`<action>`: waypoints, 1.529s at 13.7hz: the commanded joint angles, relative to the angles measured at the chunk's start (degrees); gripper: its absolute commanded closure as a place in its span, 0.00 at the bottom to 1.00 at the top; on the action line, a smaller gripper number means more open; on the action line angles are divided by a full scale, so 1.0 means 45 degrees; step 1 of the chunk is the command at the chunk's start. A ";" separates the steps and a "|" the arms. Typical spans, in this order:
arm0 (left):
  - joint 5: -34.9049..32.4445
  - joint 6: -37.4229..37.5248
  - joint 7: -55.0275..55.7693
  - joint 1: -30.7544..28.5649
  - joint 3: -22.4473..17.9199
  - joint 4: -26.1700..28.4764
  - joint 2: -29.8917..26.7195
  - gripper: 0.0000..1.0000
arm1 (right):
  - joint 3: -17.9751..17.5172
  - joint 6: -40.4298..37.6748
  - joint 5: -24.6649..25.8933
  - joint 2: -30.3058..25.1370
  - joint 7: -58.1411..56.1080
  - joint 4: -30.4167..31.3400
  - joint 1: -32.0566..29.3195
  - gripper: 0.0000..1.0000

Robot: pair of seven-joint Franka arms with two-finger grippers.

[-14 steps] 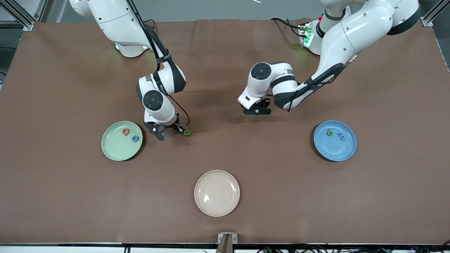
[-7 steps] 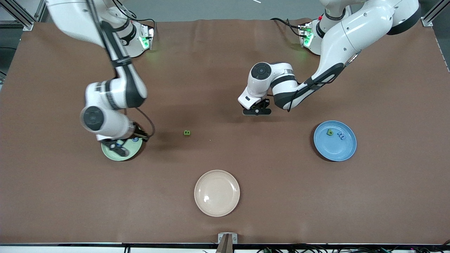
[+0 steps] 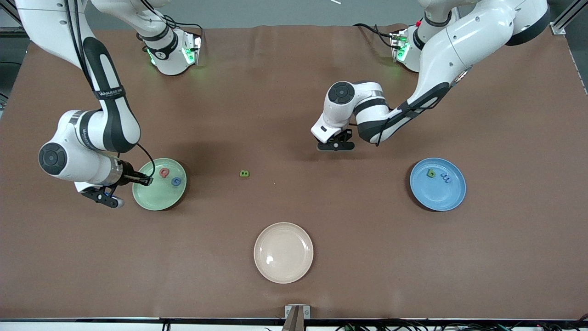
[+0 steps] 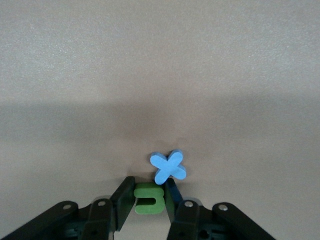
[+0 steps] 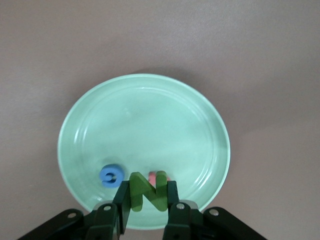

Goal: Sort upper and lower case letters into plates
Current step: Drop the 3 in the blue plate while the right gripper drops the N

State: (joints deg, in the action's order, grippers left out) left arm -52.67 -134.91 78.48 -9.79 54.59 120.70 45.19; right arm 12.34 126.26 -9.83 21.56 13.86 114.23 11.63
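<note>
Where smooth plate (image 5: 200, 115) curves, chunky N (image 5: 147, 190) hangs.

Readable letters are the pieces themselves: N (image 5: 148, 190) (green), x (image 4: 168, 166) (blue). Green B (image 3: 244, 174) lies on the table.

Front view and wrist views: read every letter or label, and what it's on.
"N": green N, right gripper, by pale green plate.
"Q": pink-red Q, that plate.
"G": blue G, same plate.
"B": green B, table.
"b": green b, blue plate.
"m": blue m, blue plate.
"x": blue x, table.
"n": green n, left gripper, beside x.
Right arm's band print: too small.
</note>
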 commanded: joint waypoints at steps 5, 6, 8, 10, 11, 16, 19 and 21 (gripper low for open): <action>0.0102 0.1344 -0.0914 -0.3091 0.2376 -0.0200 -0.0236 0.87 | -0.0224 0.1492 0.0114 0.0616 -0.0991 0.0689 -0.0592 0.98; 0.0103 0.1579 -0.1245 -0.3678 0.2749 -0.0181 -0.0236 0.88 | -0.0224 0.1687 0.0114 0.0754 -0.0991 0.0689 -0.0611 0.97; 0.0083 0.2242 -0.2375 -0.4986 0.3374 -0.0161 -0.0256 0.88 | -0.0224 0.1845 0.0095 0.1008 -0.0991 0.0709 -0.0612 0.97; 0.0083 0.2557 -0.3508 -0.6178 0.3669 -0.0142 -0.0256 0.88 | -0.0224 0.1845 0.0036 0.1145 -0.0972 0.0690 -0.0611 0.95; 0.0064 0.2558 -0.4056 -0.6687 0.3670 -0.0122 -0.0275 0.88 | -0.0243 0.1845 0.0017 0.1204 -0.0972 0.0689 -0.0611 0.94; -0.0112 0.2987 -0.7352 -0.9166 0.3495 -0.0024 -0.0256 0.87 | -0.0243 0.1962 -0.0003 0.1380 -0.0952 0.0689 -0.0592 0.37; -0.0171 0.2968 -0.9737 -1.0224 0.2618 -0.0122 -0.0236 0.87 | -0.0282 0.1419 -0.0023 0.1186 -0.0563 0.0476 -0.0417 0.00; -0.0462 0.2871 -1.0873 -1.0344 0.1858 -0.0452 -0.0140 0.87 | -0.0302 0.0017 -0.0023 0.0951 0.0410 -0.0302 -0.0067 0.00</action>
State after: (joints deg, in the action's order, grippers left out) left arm -53.15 -121.74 32.82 -56.67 65.08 119.70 45.02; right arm 11.54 131.20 -9.89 27.63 11.84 115.17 10.22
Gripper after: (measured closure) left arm 0.727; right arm 0.176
